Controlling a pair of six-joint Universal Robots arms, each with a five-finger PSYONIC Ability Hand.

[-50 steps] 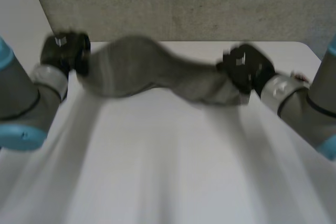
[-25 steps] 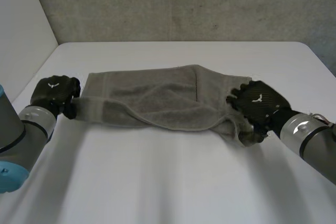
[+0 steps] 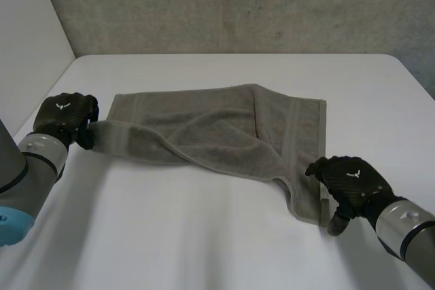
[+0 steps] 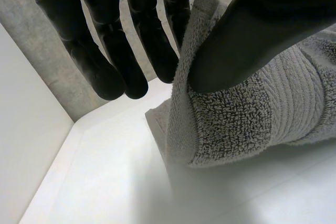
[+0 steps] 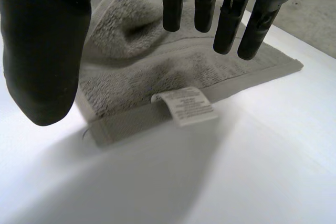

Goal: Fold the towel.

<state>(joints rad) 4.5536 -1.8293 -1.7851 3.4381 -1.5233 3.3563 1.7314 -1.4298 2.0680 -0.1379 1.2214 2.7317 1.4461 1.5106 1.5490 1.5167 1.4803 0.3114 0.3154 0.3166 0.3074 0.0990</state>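
Note:
A grey towel [image 3: 217, 134] lies loosely folded and twisted across the middle of the white table [image 3: 224, 242]. My left hand [image 3: 64, 119] is shut on the towel's near left corner; the left wrist view shows the thumb [image 4: 252, 30] pinching the cloth [image 4: 247, 114] against the fingers. My right hand [image 3: 350, 185] is open just beside the towel's near right corner, holding nothing. In the right wrist view its fingers [image 5: 223, 9] hang straight above the towel's edge [image 5: 157, 72], where a white label [image 5: 184, 106] sticks out onto the table.
A rough grey wall [image 3: 238, 5] stands behind the table's far edge. A white side panel [image 3: 27, 52] rises at the table's left. Bare table surface stretches in front of the towel toward the near edge.
The towel came down from the air onto the table. My right hand let go of its corner, opened and drew back toward the near right. My left hand lowered, still gripping.

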